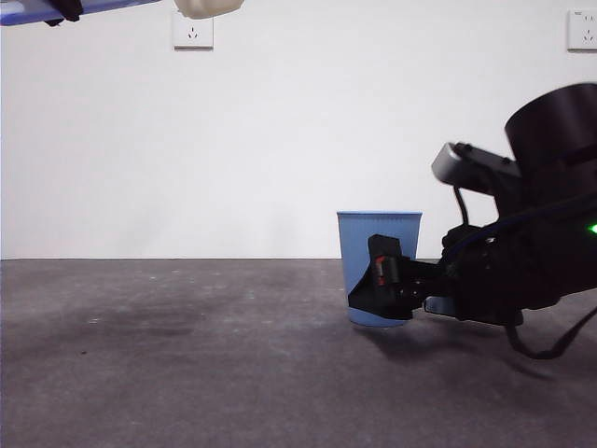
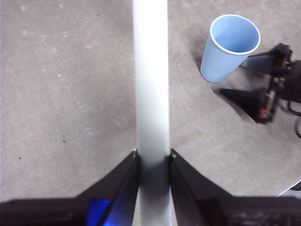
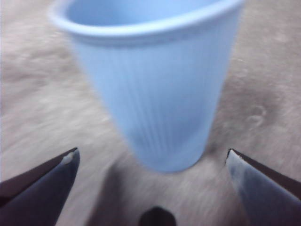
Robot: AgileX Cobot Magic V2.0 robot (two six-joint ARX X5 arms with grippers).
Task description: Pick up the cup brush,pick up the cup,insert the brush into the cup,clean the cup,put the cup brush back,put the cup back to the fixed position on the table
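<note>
The light blue ribbed cup (image 1: 379,245) stands upright on the dark grey table (image 1: 187,364), right of centre. My right gripper (image 1: 375,280) reaches in from the right, low by the cup's base. In the right wrist view that gripper (image 3: 151,154) is open, with one jaw on each side of the cup (image 3: 155,89) and not touching it. My left gripper (image 2: 153,157) is shut on the cup brush's pale grey handle (image 2: 150,80), held high over the table. In the front view its cream sponge head (image 1: 207,7) shows at the top edge and the left gripper (image 1: 63,9) at the top left corner.
A white wall with two sockets (image 1: 192,34) stands behind the table. In the left wrist view the cup (image 2: 230,47) and the right gripper (image 2: 268,89) sit off to one side of the brush handle, with bare table around them.
</note>
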